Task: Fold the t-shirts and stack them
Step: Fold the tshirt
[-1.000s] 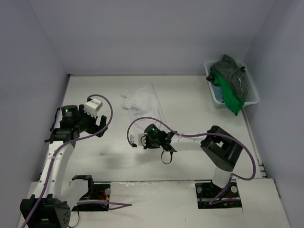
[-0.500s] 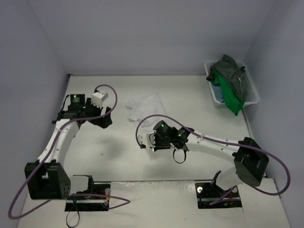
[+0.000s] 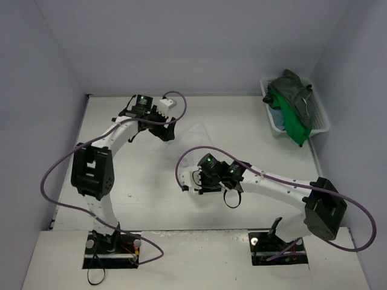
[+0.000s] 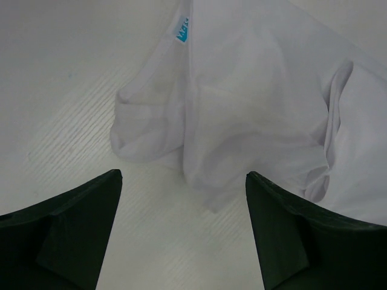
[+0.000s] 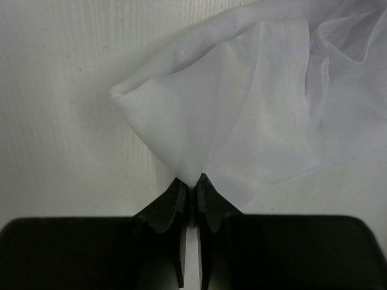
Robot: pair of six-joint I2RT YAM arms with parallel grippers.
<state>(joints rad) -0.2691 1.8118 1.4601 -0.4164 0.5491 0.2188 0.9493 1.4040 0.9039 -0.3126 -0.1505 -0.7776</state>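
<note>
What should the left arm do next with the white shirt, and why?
Probably lower the open left fingers onto the bunched edge of the white t-shirt just below them and close. The right fingers pinch another corner, so a second hold would let both arms spread it flat.

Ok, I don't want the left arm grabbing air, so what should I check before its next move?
1. Right gripper shut on white shirt: ok.
2. Left gripper open: ok.
3. Left gripper over the shirt's bunched edge: ok.
4. Left fingers low enough to pinch cloth: cannot tell.
5. Shirt lying flat: not ok, crumpled.
6. Other shirts in basket, out of the way: ok.
</note>
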